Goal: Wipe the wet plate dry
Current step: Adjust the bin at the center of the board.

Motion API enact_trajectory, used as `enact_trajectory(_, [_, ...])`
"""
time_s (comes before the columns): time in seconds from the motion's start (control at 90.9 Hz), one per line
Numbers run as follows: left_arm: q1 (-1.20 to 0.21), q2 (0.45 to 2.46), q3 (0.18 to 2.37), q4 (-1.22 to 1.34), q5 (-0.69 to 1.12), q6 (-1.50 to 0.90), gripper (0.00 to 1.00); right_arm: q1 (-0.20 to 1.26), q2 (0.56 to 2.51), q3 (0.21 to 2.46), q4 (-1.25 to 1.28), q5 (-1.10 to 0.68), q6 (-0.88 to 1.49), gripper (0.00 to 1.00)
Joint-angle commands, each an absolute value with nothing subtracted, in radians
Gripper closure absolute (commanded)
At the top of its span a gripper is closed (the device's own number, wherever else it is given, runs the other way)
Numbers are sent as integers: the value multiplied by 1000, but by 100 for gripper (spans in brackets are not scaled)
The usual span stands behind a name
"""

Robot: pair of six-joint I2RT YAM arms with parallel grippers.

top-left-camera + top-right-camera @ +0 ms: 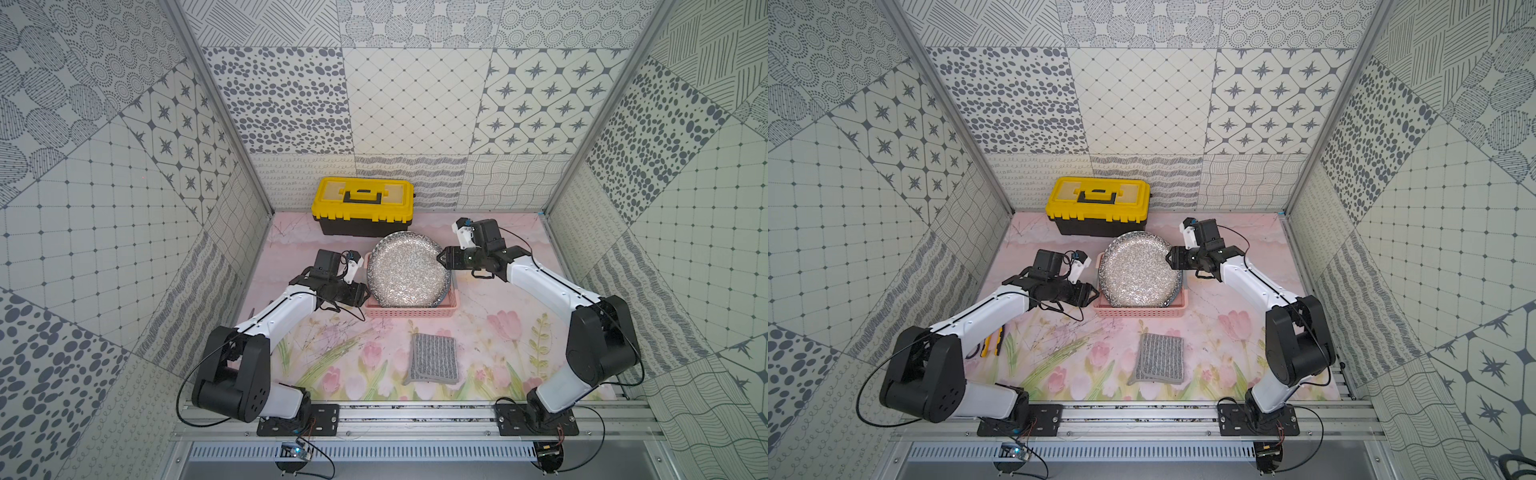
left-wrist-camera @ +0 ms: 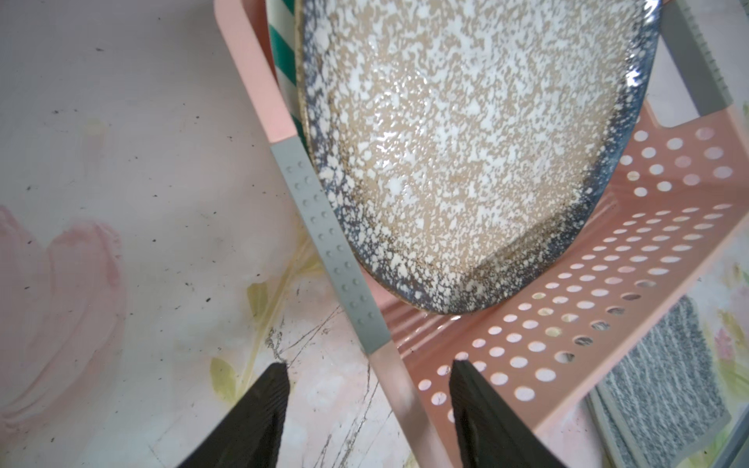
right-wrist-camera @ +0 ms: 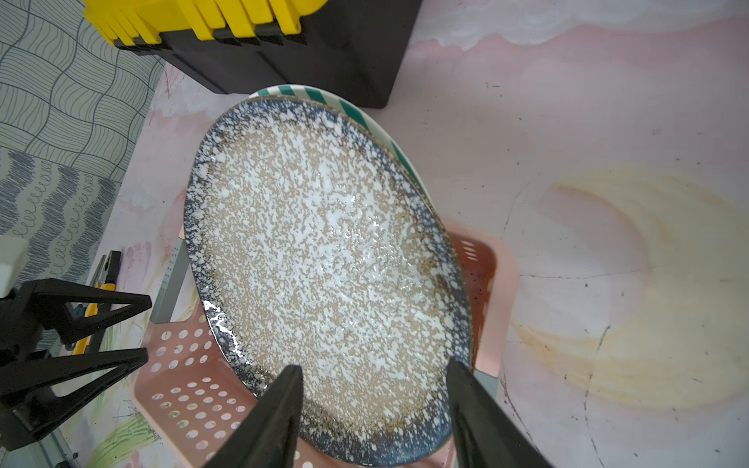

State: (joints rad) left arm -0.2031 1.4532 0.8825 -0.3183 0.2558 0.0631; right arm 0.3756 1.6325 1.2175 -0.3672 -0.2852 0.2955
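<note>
Both top views look steeply down from high above the base rail point(image 1: 415, 415), at long range, covering the left gripper point(image 1: 366, 291) and the right gripper point(image 1: 440, 257) together. Each wrist camera sits just behind its own gripper and faces forward between the fingers point(image 2: 259, 413) at close range. Both wrist views share the speckled plate point(image 2: 466, 142) and pink basket point(image 2: 608, 283) directly ahead of each gripper.

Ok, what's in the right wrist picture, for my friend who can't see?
A glistening speckled plate leans in a pink basket, with a green-striped plate behind it. The right gripper is open at its near rim, and a yellow toolbox stands beyond.
</note>
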Motion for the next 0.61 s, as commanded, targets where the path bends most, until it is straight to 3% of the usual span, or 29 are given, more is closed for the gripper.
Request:
enact_trajectory(0.0, [-212, 1501, 894, -286, 244, 67, 32, 387, 1644, 1243, -355, -273, 290, 39])
enact_trajectory(0.165, [-241, 1533, 895, -273, 231, 64, 35, 398, 1647, 1244, -356, -250, 284, 39])
enact_trajectory(0.385, [-255, 1571, 896, -273, 177, 53, 58, 397, 1670, 1266, -365, -269, 238, 37])
enact_trajectory(0.594, [-256, 1568, 889, -263, 143, 47, 58, 368, 1710, 1273, -378, -272, 229, 37])
